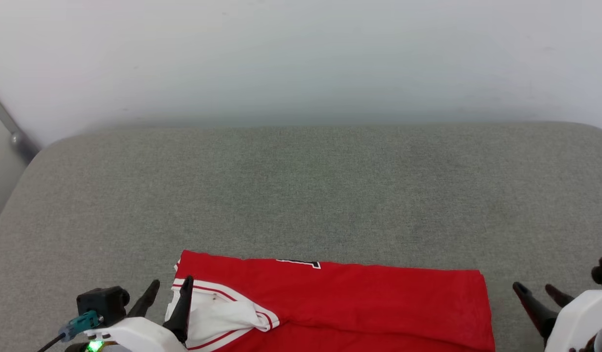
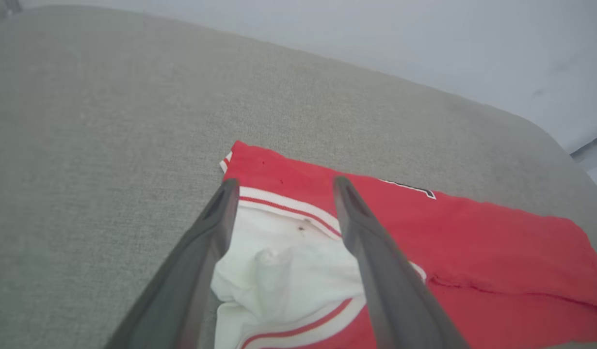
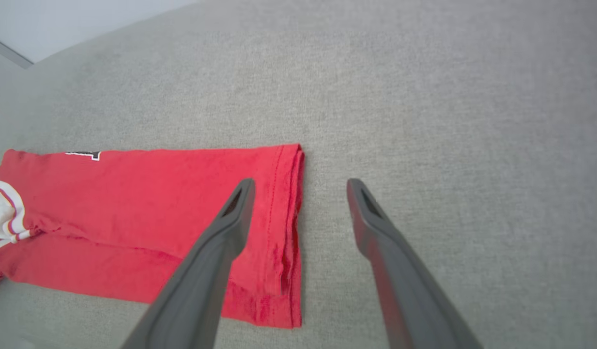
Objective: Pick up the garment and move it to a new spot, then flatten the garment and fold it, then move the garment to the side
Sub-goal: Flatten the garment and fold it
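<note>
Lying folded into a long red band along the near edge of the grey cushion, the garment shows its white sleeve at the left end. The left gripper stands spread wide over that sleeve, grasping nothing. The right gripper is likewise released and empty, just beside the hem at the right end.
</note>
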Controlling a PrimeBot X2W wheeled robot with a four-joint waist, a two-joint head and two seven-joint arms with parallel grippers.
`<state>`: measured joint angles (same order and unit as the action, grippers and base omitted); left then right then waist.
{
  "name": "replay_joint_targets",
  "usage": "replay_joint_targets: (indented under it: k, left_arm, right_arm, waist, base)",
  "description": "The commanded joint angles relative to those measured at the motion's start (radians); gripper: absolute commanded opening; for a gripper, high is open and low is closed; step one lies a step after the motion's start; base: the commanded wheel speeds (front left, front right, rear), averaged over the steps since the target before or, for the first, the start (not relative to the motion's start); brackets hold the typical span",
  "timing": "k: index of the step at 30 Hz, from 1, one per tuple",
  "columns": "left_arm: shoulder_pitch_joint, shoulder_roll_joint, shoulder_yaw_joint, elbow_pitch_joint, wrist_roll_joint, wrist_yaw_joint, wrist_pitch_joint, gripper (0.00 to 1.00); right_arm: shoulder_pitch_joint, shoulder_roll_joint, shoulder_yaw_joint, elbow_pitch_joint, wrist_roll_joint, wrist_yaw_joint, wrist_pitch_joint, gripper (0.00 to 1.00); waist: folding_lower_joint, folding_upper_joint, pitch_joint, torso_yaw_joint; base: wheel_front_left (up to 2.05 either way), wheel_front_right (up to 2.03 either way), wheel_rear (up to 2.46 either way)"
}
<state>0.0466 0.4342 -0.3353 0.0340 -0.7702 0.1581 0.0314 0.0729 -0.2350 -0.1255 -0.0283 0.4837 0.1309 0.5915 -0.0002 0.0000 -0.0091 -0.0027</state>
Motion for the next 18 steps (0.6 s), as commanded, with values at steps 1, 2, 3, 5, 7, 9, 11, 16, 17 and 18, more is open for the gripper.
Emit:
replay_joint_targets:
  k: [1,2,3,5,7,9,11,16,17,18]
  left_arm:
    - [-0.008,-0.005,0.002,-0.011,0.019,0.006,-0.027,1.0]
    - [-0.014,-0.01,0.002,-0.022,0.033,0.01,-0.052,1.0]
    - [-0.023,-0.016,0.002,-0.034,0.052,0.01,-0.082,1.0]
    - [-0.033,-0.024,0.003,-0.047,0.08,0.013,-0.136,1.0]
    - [-0.041,-0.034,0.01,-0.053,0.099,0.015,-0.191,1.0]
    - [-0.052,-0.047,0.016,-0.055,0.115,0.024,-0.227,1.0]
    - [-0.064,-0.055,0.022,-0.072,0.132,0.024,-0.252,1.0]
    - [-0.094,-0.053,0.0,-0.106,0.19,0.016,-0.274,1.0]
    - [-0.101,-0.053,-0.006,-0.115,0.2,0.014,-0.275,1.0]
    - [-0.111,-0.051,-0.011,-0.123,0.211,0.012,-0.276,1.0]
  right_arm:
    - [0.01,0.0,-0.015,-0.016,-0.011,0.0,0.012,1.0]
    - [0.009,0.003,-0.03,-0.032,-0.015,0.0,0.026,1.0]
    - [0.005,0.005,-0.046,-0.044,-0.017,0.0,0.044,1.0]
    - [-0.002,0.004,-0.067,-0.059,-0.031,0.0,0.084,1.0]
    - [-0.013,0.008,-0.084,-0.065,-0.038,0.0,0.127,1.0]
    - [-0.018,0.002,-0.092,-0.056,-0.046,0.0,0.172,1.0]
    - [-0.02,0.005,-0.097,-0.044,-0.048,0.0,0.21,1.0]
    - [-0.021,0.021,-0.097,0.013,-0.048,0.0,0.275,1.0]
    - [-0.025,0.024,-0.094,0.027,-0.044,0.0,0.282,1.0]
    - [-0.035,0.025,-0.091,0.044,-0.039,0.0,0.287,1.0]
  waist:
    - [0.0002,0.0,-0.008,0.001]
    - [0.0002,0.0,-0.012,0.003]
    - [0.0002,0.0,-0.016,0.005]
    - [0.0002,0.0,-0.021,0.012]
    - [0.0002,0.0,-0.023,0.02]
    - [0.0002,0.0,-0.023,0.034]
    - [0.0002,0.0,-0.02,0.049]
    - [0.0002,0.0,0.004,0.093]
    - [0.0002,0.0,0.016,0.101]
    - [0.0002,0.0,0.03,0.108]
  base:
    - [0.0,0.0,0.0]
    - [0.0,0.0,0.0]
    - [0.0,0.0,0.0]
    - [0.0,0.0,0.0]
    - [0.0,0.0,0.0]
    - [0.0,0.0,0.0]
    - [0.0,0.0,0.0]
    - [0.0,0.0,0.0]
    - [0.0,0.0,0.0]
    - [0.0,0.0,0.0]
